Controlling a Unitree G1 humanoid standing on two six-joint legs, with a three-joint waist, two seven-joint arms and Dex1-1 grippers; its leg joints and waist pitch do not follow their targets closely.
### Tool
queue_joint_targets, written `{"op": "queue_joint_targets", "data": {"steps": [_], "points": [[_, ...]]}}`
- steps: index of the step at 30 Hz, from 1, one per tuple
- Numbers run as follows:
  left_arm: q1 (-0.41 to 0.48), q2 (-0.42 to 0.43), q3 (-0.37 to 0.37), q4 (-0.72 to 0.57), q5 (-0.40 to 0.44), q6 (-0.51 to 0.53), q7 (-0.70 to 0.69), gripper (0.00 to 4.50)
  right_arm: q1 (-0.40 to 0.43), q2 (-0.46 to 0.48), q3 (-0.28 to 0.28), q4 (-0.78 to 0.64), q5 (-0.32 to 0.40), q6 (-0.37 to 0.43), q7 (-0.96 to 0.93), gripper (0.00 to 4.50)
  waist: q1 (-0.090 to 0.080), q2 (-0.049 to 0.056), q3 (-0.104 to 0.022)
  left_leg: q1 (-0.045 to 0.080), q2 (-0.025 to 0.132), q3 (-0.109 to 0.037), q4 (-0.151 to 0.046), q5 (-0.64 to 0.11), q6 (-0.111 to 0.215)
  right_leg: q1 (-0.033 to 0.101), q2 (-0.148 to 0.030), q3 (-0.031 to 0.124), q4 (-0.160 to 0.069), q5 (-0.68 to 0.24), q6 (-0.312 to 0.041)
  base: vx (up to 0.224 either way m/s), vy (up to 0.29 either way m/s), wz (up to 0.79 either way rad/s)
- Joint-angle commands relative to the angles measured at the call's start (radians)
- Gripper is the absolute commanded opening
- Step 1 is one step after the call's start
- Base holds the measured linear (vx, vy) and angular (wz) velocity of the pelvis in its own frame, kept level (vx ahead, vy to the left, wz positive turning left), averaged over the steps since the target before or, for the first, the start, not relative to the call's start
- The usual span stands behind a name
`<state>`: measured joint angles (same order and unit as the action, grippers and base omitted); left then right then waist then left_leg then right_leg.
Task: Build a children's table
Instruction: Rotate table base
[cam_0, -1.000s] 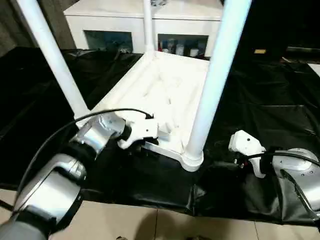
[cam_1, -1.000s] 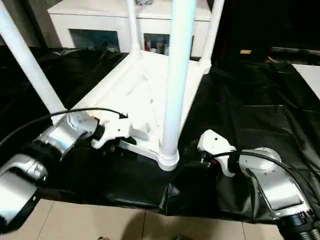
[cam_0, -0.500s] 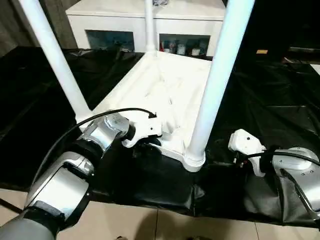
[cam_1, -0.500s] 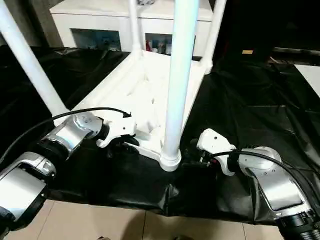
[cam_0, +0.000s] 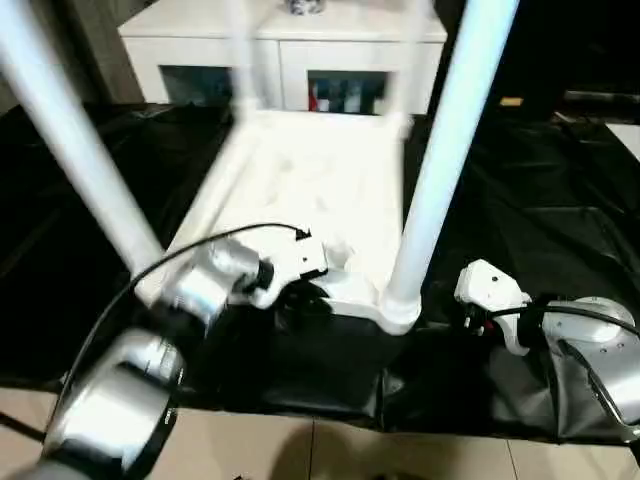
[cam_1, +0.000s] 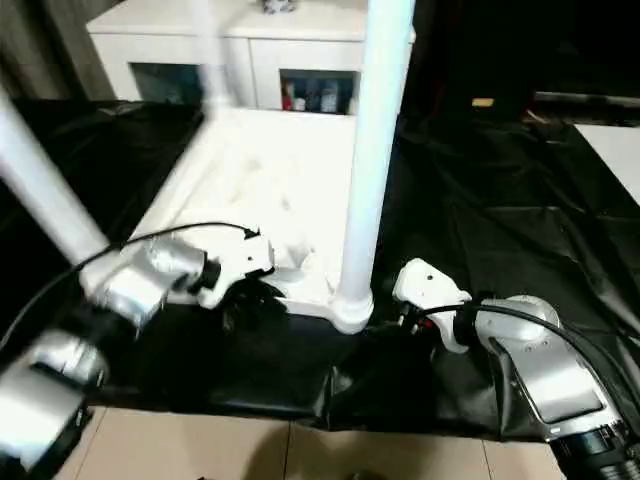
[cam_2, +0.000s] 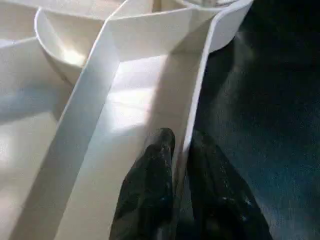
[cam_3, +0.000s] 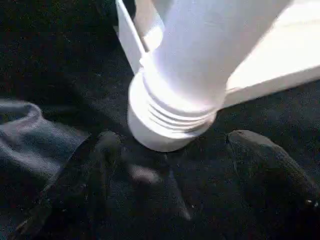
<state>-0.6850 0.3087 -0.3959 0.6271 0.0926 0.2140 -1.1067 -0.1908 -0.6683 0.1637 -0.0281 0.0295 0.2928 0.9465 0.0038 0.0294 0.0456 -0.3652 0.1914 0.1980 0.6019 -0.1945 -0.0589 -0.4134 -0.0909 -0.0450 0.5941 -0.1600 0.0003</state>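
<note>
A: Progress? Tabletop (cam_0: 320, 190) upside down on black sheet (cam_0: 520, 220), ribbed underside up. Nearest leg (cam_0: 440, 160) seated in near-right socket (cam_0: 397, 312); another leg (cam_0: 70, 150) upright at near-left corner. Far corners blurred, hard to judge.

B: Grippers?

A: Left gripper (cam_2: 172, 150) pinched on tabletop's near rim (cam_2: 197, 95), one finger each side. Right gripper (cam_3: 170, 150) spread wide beside that socket, gripping nothing. Beyond tabletop, white cabinet (cam_0: 280, 50).
</note>
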Motion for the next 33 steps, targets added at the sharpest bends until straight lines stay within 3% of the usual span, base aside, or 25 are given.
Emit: {"op": "queue_joint_targets", "data": {"steps": [1,6,10,12,15,17,21,22,24,25,27,33], "points": [[0.065,0.015,0.023,-0.050,0.004,0.083,0.066,0.30,-0.012,0.010,-0.002,0.019,-0.017,0.000,-0.027,3.83,0.007,-0.018,-0.055,0.001,0.031,-0.020,-0.074,-0.279,0.072,0.051,-0.041,0.025,-0.086,-0.389,-0.206,0.000,0.000,0.00],[0.100,-0.001,0.032,-0.129,0.024,0.149,0.120,0.06,-0.024,0.020,0.003,0.038,-0.034,-0.007,-0.056,3.83,-0.002,-0.020,-0.055,-0.001,0.029,-0.021,-0.074,-0.289,0.069,0.047,-0.039,0.025,-0.088,-0.412,-0.187,0.000,0.000,0.00],[0.104,-0.025,0.048,-0.135,0.025,0.128,0.173,0.02,-0.031,0.033,-0.002,0.047,-0.043,-0.005,-0.086,3.83,-0.006,-0.019,-0.055,-0.003,0.027,-0.022,-0.074,-0.289,0.072,0.047,-0.038,0.024,-0.090,-0.414,-0.178,0.000,0.000,0.00],[0.109,-0.033,0.054,-0.140,0.020,0.038,0.196,0.02,-0.037,0.051,-0.014,0.057,-0.044,0.008,-0.120,3.83,-0.007,-0.023,-0.056,-0.005,0.025,-0.022,-0.073,-0.285,0.078,0.046,-0.037,0.023,-0.093,-0.412,-0.172,0.000,0.000,0.00],[0.113,-0.036,0.057,-0.144,0.018,-0.011,0.209,0.02,-0.039,0.061,-0.022,0.060,-0.040,0.014,-0.138,3.83,-0.007,-0.022,-0.057,-0.003,0.026,-0.021,-0.072,-0.285,0.080,0.044,-0.037,0.024,-0.093,-0.413,-0.167,0.000,0.000,0.00],[0.134,-0.043,0.060,-0.172,-0.008,-0.098,0.199,0.02,-0.031,0.075,-0.037,0.050,-0.017,0.022,-0.145,3.83,-0.006,-0.020,-0.057,-0.005,0.025,-0.021,-0.073,-0.280,0.081,0.045,-0.037,0.024,-0.091,-0.406,-0.164,0.000,0.000,0.00],[0.130,-0.054,0.067,-0.163,-0.014,-0.107,0.209,0.02,-0.023,0.071,-0.038,0.047,-0.013,0.017,-0.140,3.83,-0.004,-0.019,-0.058,-0.003,0.026,-0.018,-0.071,-0.275,0.083,0.043,-0.037,0.026,-0.091,-0.407,-0.162,0.000,0.000,0.00],[0.123,-0.057,0.069,-0.156,-0.026,-0.100,0.193,0.46,-0.023,0.071,-0.039,0.047,-0.011,0.018,-0.140,3.83,-0.003,-0.018,-0.059,-0.006,0.026,-0.019,-0.071,-0.263,0.083,0.045,-0.037,0.026,-0.088,-0.394,-0.164,0.000,0.000,0.00],[0.099,-0.070,0.082,-0.133,-0.045,-0.086,0.176,0.61,-0.024,0.070,-0.041,0.047,-0.005,0.018,-0.142,3.83,-0.001,-0.017,-0.058,-0.004,0.023,-0.017,-0.070,-0.264,0.084,0.043,-0.037,0.025,-0.091,-0.402,-0.168,0.000,0.000,0.00],[0.089,-0.073,0.084,-0.122,-0.049,-0.090,0.169,0.71,-0.024,0.072,-0.044,0.047,-0.002,0.020,-0.143,3.83,0.002,-0.016,-0.063,-0.001,0.026,-0.016,-0.068,-0.253,0.083,0.044,-0.037,0.027,-0.088,-0.366,-0.181,0.000,0.000,0.00],[0.074,-0.078,0.081,-0.099,-0.038,-0.106,0.183,0.88,-0.026,0.075,-0.046,0.045,0.004,0.025,-0.144,3.83,0.006,-0.016,-0.060,0.001,0.029,-0.015,-0.070,-0.253,0.088,0.041,-0.034,0.027,-0.085,-0.315,-0.201,0.000,0.000,0.00],[0.040,-0.083,0.050,-0.035,-0.010,-0.095,0.158,0.88,-0.030,0.078,-0.040,0.043,0.000,0.025,-0.142,3.83,0.007,-0.016,-0.063,-0.005,0.026,-0.016,-0.068,-0.224,0.097,0.050,-0.037,0.027,-0.078,-0.278,-0.202,0.000,0.000,0.00]]}}
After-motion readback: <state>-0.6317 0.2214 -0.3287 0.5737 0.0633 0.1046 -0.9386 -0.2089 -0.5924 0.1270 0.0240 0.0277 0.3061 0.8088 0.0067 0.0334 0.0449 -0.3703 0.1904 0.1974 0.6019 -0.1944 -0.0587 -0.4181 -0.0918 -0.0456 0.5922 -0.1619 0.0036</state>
